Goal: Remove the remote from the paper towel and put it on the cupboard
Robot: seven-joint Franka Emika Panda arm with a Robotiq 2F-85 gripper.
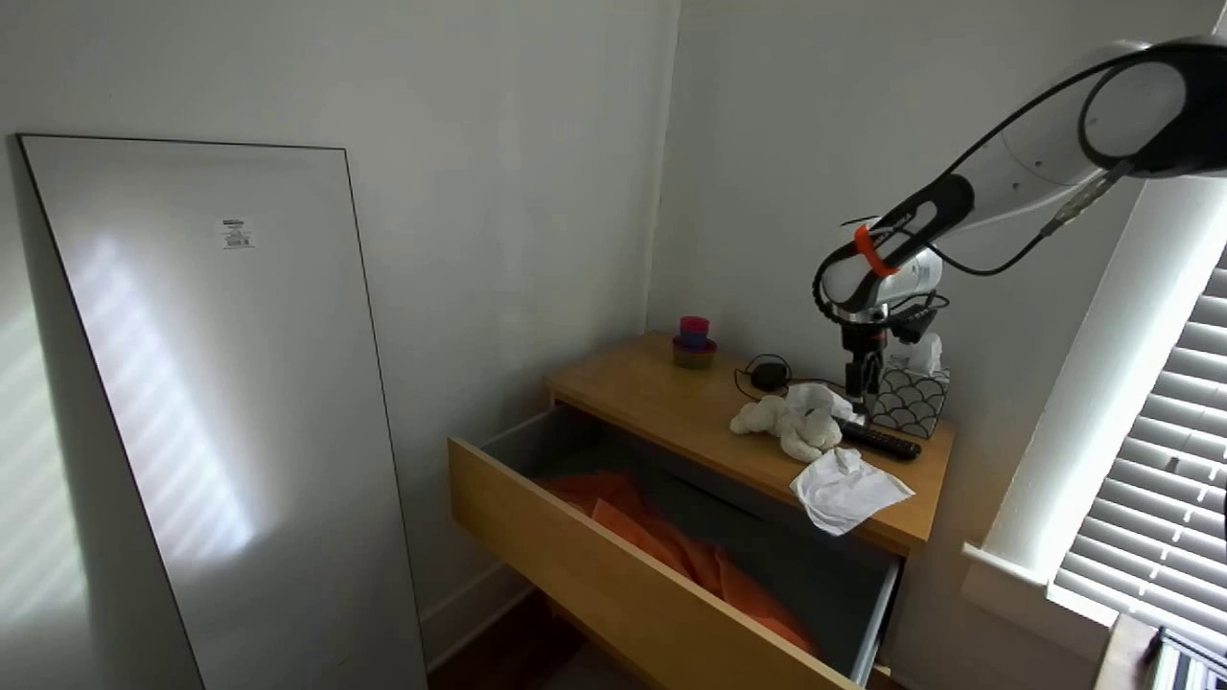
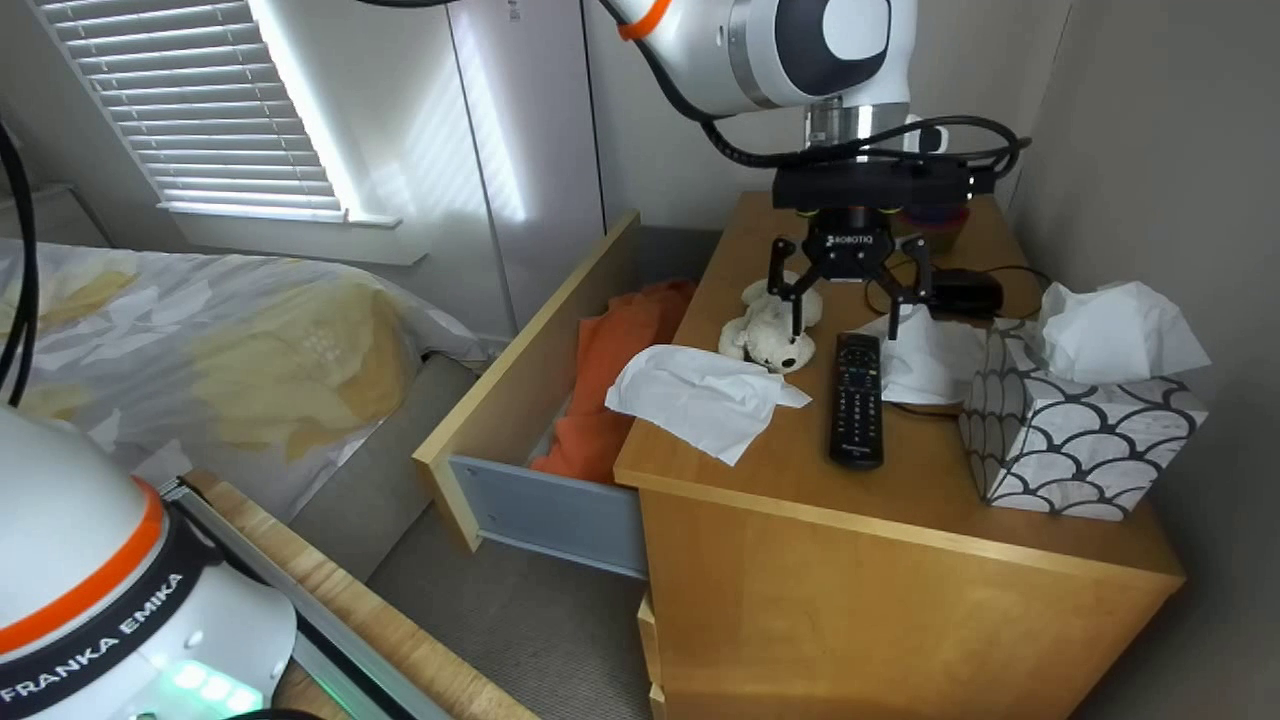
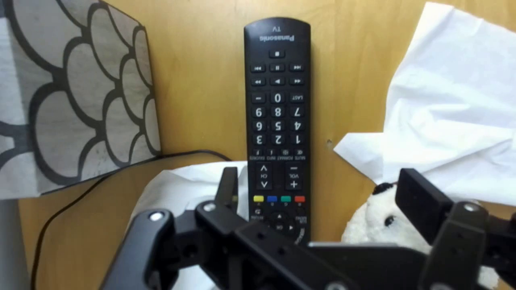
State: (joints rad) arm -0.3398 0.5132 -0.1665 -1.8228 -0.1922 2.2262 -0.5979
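The black remote (image 1: 877, 439) lies flat on top of the tan wooden cupboard (image 1: 623, 383); it also shows in an exterior view (image 2: 857, 410) and the wrist view (image 3: 278, 100). A crumpled white paper towel (image 2: 705, 395) lies apart from it, overhanging the cupboard's front edge (image 1: 848, 489). Another white sheet (image 2: 930, 355) lies against the remote's other side; I cannot tell if it goes under the remote. My gripper (image 2: 845, 325) is open and empty above the remote's far end. In the wrist view, one finger is beside the remote, the other over the plush; the gripper (image 3: 318, 177) hides that end.
A white plush dog (image 2: 770, 325) lies near the gripper. A patterned tissue box (image 2: 1090, 440) stands by the wall. A dark corded device (image 1: 769, 374) and stacked containers (image 1: 694, 340) are farther along the top. The drawer (image 1: 613, 565) stands open with orange cloth (image 1: 671, 537) inside.
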